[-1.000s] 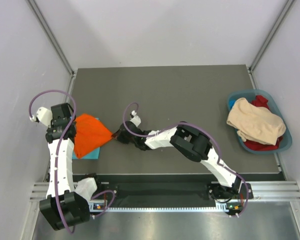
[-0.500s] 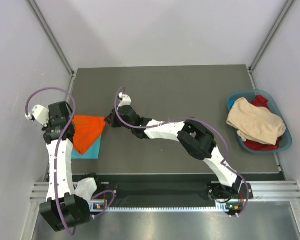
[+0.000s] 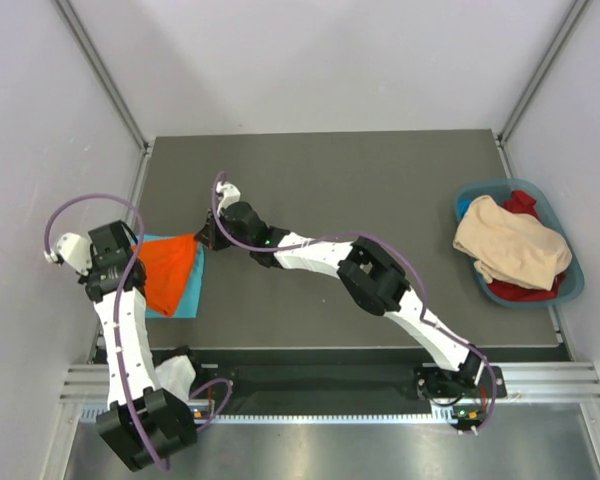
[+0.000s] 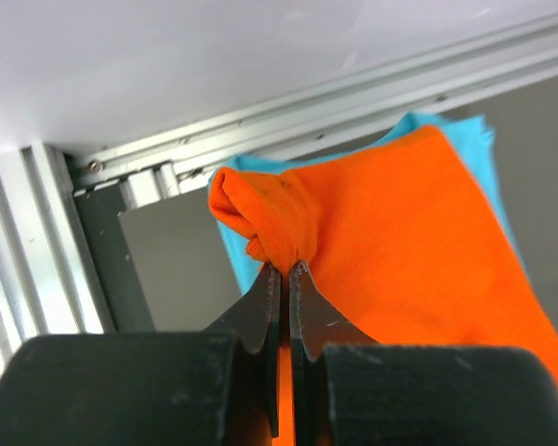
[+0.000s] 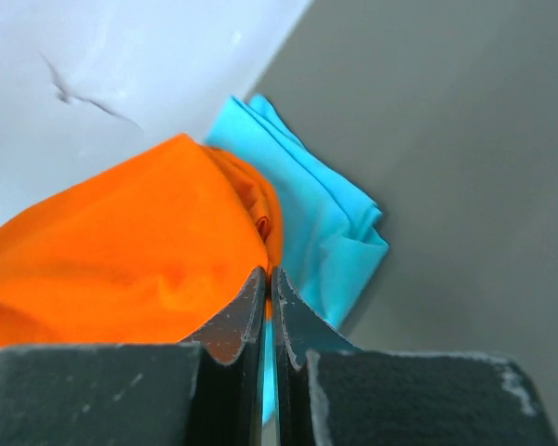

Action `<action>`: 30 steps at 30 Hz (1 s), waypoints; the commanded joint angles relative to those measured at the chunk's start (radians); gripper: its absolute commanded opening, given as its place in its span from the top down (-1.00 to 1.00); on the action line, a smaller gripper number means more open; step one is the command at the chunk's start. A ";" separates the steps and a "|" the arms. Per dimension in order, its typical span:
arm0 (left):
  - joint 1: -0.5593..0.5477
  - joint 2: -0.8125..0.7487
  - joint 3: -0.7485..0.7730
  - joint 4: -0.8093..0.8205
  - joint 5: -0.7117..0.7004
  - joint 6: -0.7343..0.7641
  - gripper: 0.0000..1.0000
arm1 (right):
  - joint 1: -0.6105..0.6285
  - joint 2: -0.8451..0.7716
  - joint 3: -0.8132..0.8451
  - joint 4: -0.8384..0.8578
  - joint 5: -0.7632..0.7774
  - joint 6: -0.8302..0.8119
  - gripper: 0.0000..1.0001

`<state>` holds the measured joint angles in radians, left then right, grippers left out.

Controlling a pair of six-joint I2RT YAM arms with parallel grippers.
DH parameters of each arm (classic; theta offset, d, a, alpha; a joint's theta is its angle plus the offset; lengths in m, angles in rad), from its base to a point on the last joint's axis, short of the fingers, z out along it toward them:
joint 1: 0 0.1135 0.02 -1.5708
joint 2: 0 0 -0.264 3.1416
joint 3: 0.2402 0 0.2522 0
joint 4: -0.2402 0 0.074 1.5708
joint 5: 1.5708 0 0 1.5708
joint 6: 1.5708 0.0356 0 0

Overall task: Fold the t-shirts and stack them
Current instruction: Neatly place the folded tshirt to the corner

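Risk 1: slip. The left gripper (image 4: 282,271) is pinched fully together on a small bunched knot at the left edge of the orange t-shirt (image 3: 168,272). The right gripper (image 5: 268,275) is likewise closed tight, on the shirt's far right corner. Both bites look shallow. If one lets go while the cloth is stretched between them, the fold would likely land skewed or spring open.

Risk 2: the turquoise t-shirt (image 5: 327,243) lies directly underneath, touching. Dragging the orange one sideways could pull it along and rumple its layers. The right jaws may have caught a blue layer as well, but the wrist view is too close to tell.

Risk 3: the pile sits at the left edge of the table (image 3: 380,180), just beside the metal rail (image 4: 288,111). A release too far left could drape cloth over the rail.

Appearance: the orange shirt is bright, plain and soft, folded to a compact pad, with creases gathered at the left pinch. The turquoise one is folded flat and shows only as strips at the near, right and far-left margins, so the edges do not line up.
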<state>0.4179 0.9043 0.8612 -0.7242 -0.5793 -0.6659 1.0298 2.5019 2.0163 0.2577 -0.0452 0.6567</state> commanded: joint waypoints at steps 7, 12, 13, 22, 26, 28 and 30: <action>-0.002 -0.054 -0.168 0.025 -0.045 -0.024 1.00 | -0.059 0.136 0.162 -0.029 -0.091 -0.023 1.00; -0.002 -0.013 -0.145 -0.107 -0.154 -0.208 1.00 | -0.068 0.143 0.180 -0.023 -0.102 -0.028 1.00; -0.002 -0.007 -0.142 -0.119 -0.163 -0.221 1.00 | -0.068 0.144 0.186 -0.023 -0.102 -0.031 1.00; -0.001 0.114 -0.114 -0.241 -0.204 -0.350 0.07 | -0.062 0.130 0.203 -0.028 -0.157 -0.034 0.46; -0.002 0.145 -0.030 -0.273 -0.240 -0.330 -0.14 | -0.056 0.049 0.116 -0.060 -0.154 -0.019 0.24; -0.004 0.134 0.010 -0.264 -0.252 -0.330 -0.22 | -0.053 -0.033 0.015 -0.072 -0.127 0.006 0.20; -0.004 0.108 0.012 -0.194 -0.217 -0.258 -0.22 | -0.045 -0.102 -0.074 -0.081 -0.104 0.041 0.19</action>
<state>0.4118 1.0508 0.8246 -0.9539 -0.7685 -0.9718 0.9779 2.5702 2.0239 0.1738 -0.1799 0.6575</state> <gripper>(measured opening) 0.610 0.402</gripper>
